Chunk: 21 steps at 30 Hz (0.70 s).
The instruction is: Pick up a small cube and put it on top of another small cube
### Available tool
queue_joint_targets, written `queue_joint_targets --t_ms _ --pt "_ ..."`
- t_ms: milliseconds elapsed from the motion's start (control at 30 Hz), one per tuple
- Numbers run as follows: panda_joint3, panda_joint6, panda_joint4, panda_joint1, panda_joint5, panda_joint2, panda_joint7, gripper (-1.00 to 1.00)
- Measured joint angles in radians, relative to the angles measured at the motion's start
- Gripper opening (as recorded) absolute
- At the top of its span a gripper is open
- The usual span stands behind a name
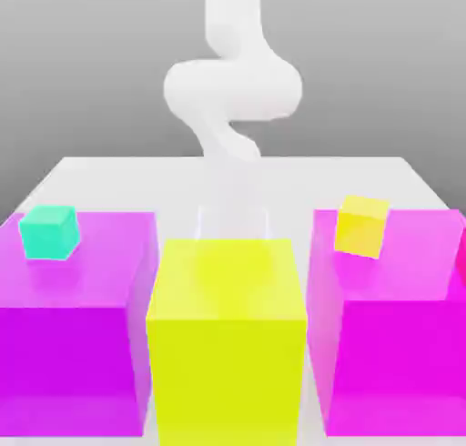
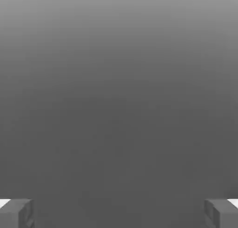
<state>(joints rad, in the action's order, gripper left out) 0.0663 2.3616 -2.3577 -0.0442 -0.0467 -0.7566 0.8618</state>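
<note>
Exterior view first, looking for the small cube in sky blue: where it lies I cannot tell, since three big blocks wall off the front of the tabletop (image 1: 118, 176). Dead centre stands the big yellow block (image 1: 226, 344), and just behind its far top edge the arm's pale base stands on the tabletop. In the hand view the end effector (image 2: 119, 214) is spread wide: one fingertip (image 2: 16, 213) sits at each lower corner of the picture, with plain grey between them and nothing held. Above its base the white arm (image 1: 232, 80) curls up and out of the picture. On the exterior view's left is a big magenta block (image 1: 73, 344), and a narrow gap runs between it and the yellow block. A small teal-green cube (image 1: 50, 231) shows at its far left corner; whether it rests on the block or behind it, I cannot tell. On the exterior view's right a second magenta block (image 1: 391, 344) stands just as close to the yellow block. A small yellow cube (image 1: 362, 226) shows tilted at its far top edge. Behind the blocks the white tabletop runs open to its far edge, with free room on both sides of the arm's base.
</note>
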Motion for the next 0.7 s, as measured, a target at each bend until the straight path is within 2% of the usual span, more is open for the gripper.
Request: queue_joint_targets --t_ms 533,700 --pt "0.486 0.526 -0.463 -0.405 -0.386 0.302 0.443 0.0" --pt "0.612 0.596 -0.556 -0.407 -0.431 0.421 0.597 0.0"
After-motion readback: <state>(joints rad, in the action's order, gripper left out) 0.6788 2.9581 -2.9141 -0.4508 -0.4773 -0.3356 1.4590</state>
